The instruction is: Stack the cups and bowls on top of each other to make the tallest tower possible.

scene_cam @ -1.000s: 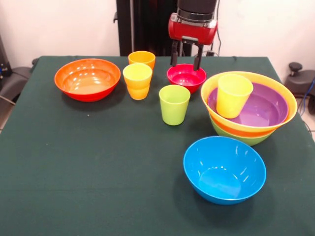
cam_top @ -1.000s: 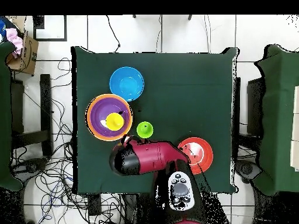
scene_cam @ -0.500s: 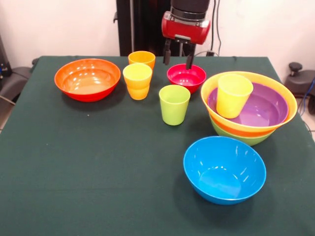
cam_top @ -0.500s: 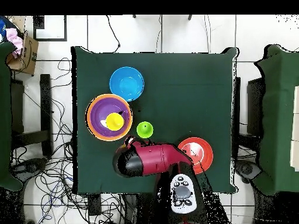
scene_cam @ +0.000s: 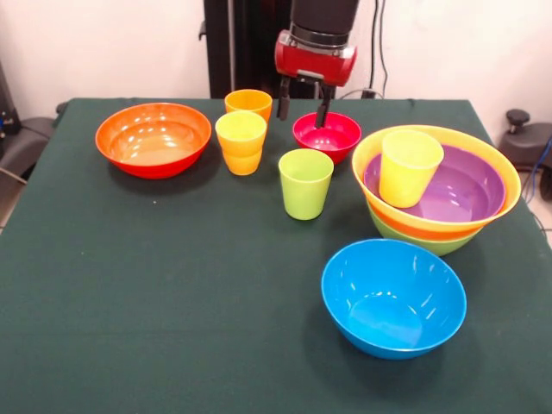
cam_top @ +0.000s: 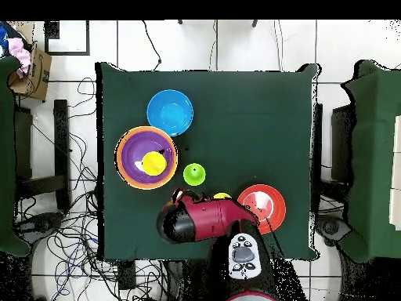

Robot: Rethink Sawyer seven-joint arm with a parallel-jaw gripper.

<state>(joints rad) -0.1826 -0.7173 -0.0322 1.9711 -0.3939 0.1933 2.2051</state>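
Worktop (cam_top: 235,117): square, dark green cloth cover, centre of overhead view. Floor (cam_top: 204,47): pale tiles with dark grout lines. Black cables (cam_top: 74,227) tangled on floor at 8 o'clock of worktop; more trail along 12 o'clock edge. Cardboard box (cam_top: 30,69) at 10 o'clock corner of overhead view. Second green-covered table (cam_top: 376,157) at 3 o'clock; another green surface (cam_top: 8,157) at 9 o'clock edge. Front view: plain off-white wall (scene_cam: 103,43) behind, black upright column (scene_cam: 237,43) at 12 o'clock.

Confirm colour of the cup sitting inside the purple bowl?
Yellow. The cup stands in the purple bowl; the front view shows it best.
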